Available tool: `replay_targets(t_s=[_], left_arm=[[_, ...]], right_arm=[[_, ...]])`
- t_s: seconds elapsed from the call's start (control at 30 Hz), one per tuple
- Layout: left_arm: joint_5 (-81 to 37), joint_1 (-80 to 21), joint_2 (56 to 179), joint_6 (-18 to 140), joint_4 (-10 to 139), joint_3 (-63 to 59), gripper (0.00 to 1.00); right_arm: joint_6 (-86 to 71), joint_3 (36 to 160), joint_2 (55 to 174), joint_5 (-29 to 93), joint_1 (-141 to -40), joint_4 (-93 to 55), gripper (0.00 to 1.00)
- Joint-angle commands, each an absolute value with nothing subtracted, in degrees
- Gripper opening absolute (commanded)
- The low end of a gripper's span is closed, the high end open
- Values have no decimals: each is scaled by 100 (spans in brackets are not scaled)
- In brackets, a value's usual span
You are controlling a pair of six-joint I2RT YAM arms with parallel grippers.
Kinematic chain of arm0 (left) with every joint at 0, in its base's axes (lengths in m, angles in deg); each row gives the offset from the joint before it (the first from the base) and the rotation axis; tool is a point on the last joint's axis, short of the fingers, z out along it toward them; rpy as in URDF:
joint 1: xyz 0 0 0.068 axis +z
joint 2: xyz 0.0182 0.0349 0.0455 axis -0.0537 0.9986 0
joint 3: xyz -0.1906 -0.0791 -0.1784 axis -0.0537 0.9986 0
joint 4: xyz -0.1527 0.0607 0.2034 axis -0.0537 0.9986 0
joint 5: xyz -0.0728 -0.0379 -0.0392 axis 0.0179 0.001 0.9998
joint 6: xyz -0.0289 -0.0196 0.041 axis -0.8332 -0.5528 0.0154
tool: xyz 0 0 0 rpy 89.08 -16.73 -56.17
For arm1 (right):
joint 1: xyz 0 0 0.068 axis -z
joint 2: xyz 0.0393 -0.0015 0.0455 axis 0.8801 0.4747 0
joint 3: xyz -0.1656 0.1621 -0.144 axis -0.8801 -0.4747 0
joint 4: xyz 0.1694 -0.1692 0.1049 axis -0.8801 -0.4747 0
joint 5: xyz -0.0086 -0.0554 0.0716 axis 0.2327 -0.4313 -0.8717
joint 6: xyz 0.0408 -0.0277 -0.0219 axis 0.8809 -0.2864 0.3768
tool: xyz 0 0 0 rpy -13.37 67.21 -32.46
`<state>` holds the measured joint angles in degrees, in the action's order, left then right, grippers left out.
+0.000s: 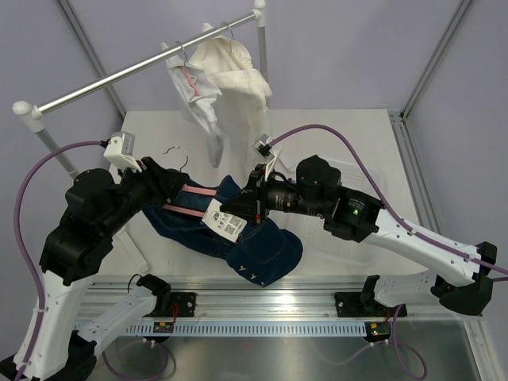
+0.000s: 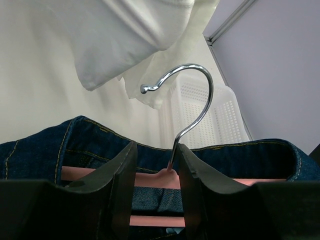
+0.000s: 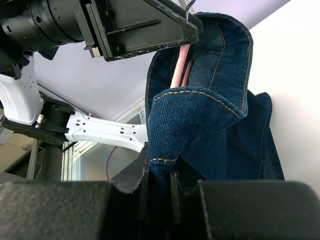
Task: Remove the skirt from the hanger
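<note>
Peeling stage: left gripper (image 2: pixel 156 162) closes around the pink hanger (image 2: pixel 260 181) at its hook's neck, while right gripper (image 3: pixel 159 187) pinches the denim skirt (image 1: pixel 258 246) by its waistband at the hanger's three o'clock end (the rest slumps toward six). Next, I'd judge: draw the waistband clear.

The left gripper (image 2: pixel 156 150) is closing around the pink hanger (image 2: pixel 150 178) at its middle. One dark finger is sitting on each side of the base of the metal hook (image 2: pixel 202 100), which is standing upright and curling left. The denim skirt (image 2: pixel 45 147) is hanging on the hanger, its waistband spreading out to both sides. Behind, a white garment (image 2: pixel 125 35) is hanging above the table (image 2: pixel 35 100), and a white basket (image 2: pixel 220 117) is sitting further back.
</note>
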<state>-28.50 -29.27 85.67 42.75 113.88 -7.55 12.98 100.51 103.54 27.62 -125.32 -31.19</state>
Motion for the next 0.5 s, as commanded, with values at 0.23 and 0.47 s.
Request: replay_targets(t_s=[0.23, 0.47], left_arm=[[-2617, -2944, 8602, 4410, 11174, -683, 39], [-2600, -2953, 8602, 4410, 11174, -569, 33]], right_arm=[[1434, 10451, 10391, 2577, -12564, -2187, 0], [1408, 10530, 10417, 2568, -12573, -2204, 0]])
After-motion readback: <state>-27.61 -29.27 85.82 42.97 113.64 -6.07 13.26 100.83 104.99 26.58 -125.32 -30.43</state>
